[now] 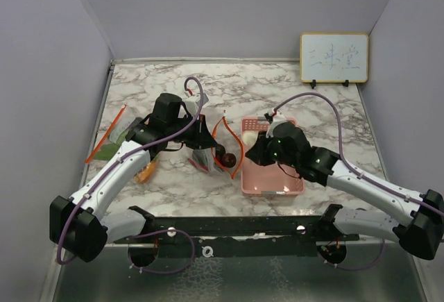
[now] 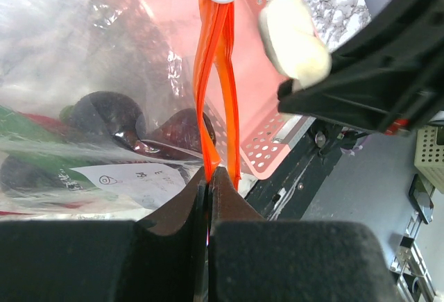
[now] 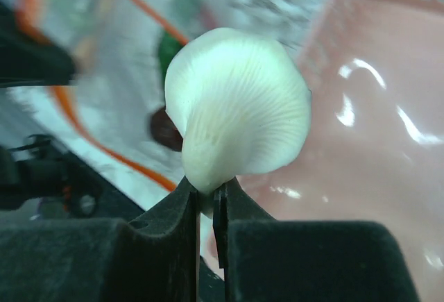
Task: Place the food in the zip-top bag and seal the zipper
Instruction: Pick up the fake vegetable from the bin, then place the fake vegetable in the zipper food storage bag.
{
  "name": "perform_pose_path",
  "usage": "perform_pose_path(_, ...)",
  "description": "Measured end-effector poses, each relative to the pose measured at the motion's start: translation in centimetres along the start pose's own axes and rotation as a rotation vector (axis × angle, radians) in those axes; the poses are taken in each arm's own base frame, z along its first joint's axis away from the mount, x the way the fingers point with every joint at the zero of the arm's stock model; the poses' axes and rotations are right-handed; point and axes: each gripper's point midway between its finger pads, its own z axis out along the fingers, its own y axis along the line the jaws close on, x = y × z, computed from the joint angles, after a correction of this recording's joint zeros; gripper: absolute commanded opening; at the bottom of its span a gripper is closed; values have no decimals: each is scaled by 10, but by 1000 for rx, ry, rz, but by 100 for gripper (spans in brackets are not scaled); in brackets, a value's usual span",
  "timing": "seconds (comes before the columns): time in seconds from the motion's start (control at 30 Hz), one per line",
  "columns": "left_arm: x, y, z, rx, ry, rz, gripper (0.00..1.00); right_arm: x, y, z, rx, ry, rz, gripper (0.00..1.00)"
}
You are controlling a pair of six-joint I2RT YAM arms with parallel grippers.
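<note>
From above, the zip-top bag (image 1: 208, 151) lies on the marble table (image 1: 312, 107), left of centre, with the left gripper (image 1: 201, 133) at its top edge. The right gripper (image 1: 252, 151) hangs over the left part of the pink basket (image 1: 272, 185), just right of the bag. A carrot (image 1: 146, 171) and a green leaf (image 1: 113, 144) lie on the table further left, outside the bag. A whiteboard (image 1: 334, 57) stands at the far right.

In the left wrist view, the jaws are pinched together on 1 orange zipper strip (image 2: 206, 107), lifting that lip so the bag's mouth gapes. 2 dark round pieces (image 2: 104, 116) sit inside the bag behind the clear film. The white mushroom (image 2: 294, 39) hangs to the right of the mouth, over the basket, held by the other arm.

In the right wrist view, the jaws are clamped on the mushroom's narrow stem, its gilled cap standing above the fingertips. The bag is a blur to the left and the basket floor is on the right.

The step in hand appears to be carrying the mushroom into the bag. The grip on the thin stem looks prone to pivoting, so a slow, level move left would suit. The cap should pass between the 2 orange strips, well below the rim, before the jaws part, while the left arm holds the lip up and taut
</note>
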Motion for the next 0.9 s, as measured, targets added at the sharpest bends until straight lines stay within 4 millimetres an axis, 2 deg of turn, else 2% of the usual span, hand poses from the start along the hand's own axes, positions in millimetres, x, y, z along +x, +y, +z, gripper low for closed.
perform_pose_path(0.1,0,0,0,0,0,-1,0,-20,42,-6,-199,-55,-65,4)
perform_pose_path(0.2,0,0,0,0,0,-3,0,-27,63,-1,-299,-62,-116,5)
perform_pose_path(0.27,0,0,0,0,0,-5,0,-26,74,13,-334,-38,-148,9)
perform_pose_path(0.43,-2,-2,-1,1,-2,-9,0,-18,76,47,-317,22,-175,48)
perform_pose_path(0.5,-3,-2,-1,1,-5,-8,0,-16,73,55,-295,31,-177,56)
perform_pose_path(0.57,-3,-3,-2,1,-5,-8,0,-16,69,57,-275,29,-175,56)
perform_pose_path(0.7,-3,-5,-4,3,-10,-4,0,-25,70,49,-270,-8,-173,56)
perform_pose_path(0.9,-5,-5,-4,6,-17,-11,0,-63,78,8,-282,-153,-156,55)
